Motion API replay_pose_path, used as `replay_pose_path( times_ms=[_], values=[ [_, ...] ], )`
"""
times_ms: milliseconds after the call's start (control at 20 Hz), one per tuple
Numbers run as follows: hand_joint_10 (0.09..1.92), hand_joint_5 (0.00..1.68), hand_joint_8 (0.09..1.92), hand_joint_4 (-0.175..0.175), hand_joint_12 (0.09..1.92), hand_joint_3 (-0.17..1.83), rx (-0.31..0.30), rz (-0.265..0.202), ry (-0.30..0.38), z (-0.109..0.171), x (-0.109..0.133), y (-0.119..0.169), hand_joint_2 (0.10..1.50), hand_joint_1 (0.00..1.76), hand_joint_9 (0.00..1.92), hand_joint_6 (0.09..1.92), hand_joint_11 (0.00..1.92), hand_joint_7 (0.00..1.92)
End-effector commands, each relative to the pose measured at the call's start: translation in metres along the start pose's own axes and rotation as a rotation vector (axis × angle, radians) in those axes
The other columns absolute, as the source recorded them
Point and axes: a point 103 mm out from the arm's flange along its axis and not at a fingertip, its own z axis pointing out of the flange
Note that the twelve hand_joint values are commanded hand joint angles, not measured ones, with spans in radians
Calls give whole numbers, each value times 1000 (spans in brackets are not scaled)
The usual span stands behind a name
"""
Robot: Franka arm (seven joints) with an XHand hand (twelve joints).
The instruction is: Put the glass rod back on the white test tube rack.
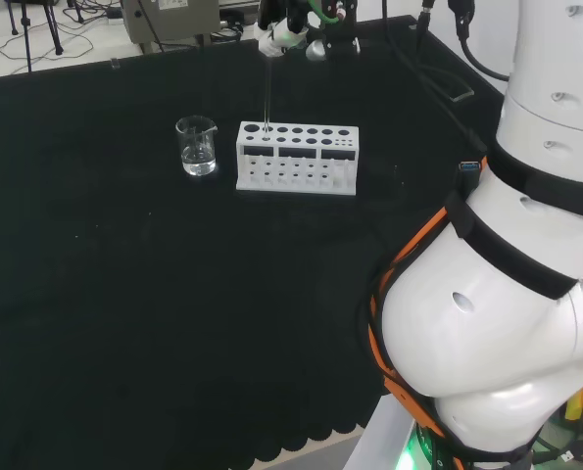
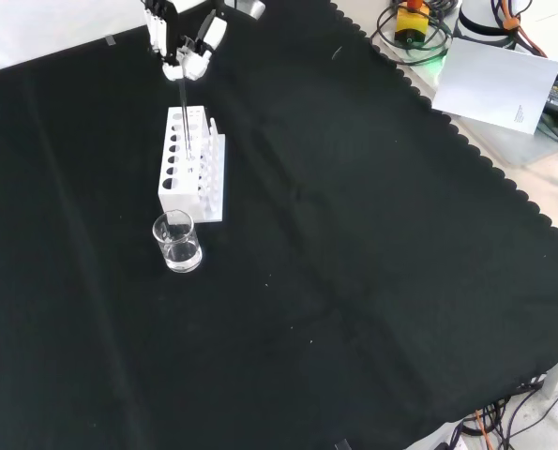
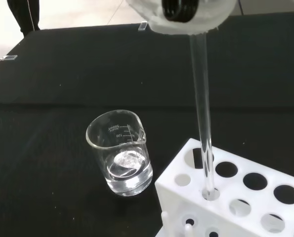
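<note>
A white test tube rack (image 1: 297,159) (image 2: 193,164) (image 3: 240,202) with several round holes stands on the black cloth. A clear glass rod (image 1: 267,93) (image 2: 184,108) (image 3: 202,113) hangs upright from the hand (image 1: 283,31) (image 2: 187,42) (image 3: 186,12), whose fingers pinch its top. The rod's lower end sits in a hole near the rack's end closest to the beaker, as the wrist view shows. The hand hovers straight above that end of the rack.
A small glass beaker (image 1: 197,146) (image 2: 176,241) (image 3: 123,152) with a little clear liquid stands just beside the rack's end. The arm's white links (image 1: 511,245) fill the head view's right. Papers and cables (image 2: 499,80) lie beyond the cloth's scalloped edge.
</note>
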Motion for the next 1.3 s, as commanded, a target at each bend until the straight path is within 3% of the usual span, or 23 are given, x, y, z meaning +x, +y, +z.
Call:
replay_pose_path(
  times_ms=[50, 600, 1300],
  values=[
    [653, 1287, 978, -175, 943, 1, 26, -13, 1, 12, 2, 7, 1029, 1305, 1712, 140, 1472, 1189],
    [653, 1287, 983, -175, 944, 1, 102, 12, 1, 40, -12, 18, 1029, 1305, 1711, 139, 1473, 1187],
    [656, 1286, 979, -175, 945, 1, 108, 19, 9, 43, -11, 20, 1029, 1305, 1709, 140, 1473, 1188]
  ],
)
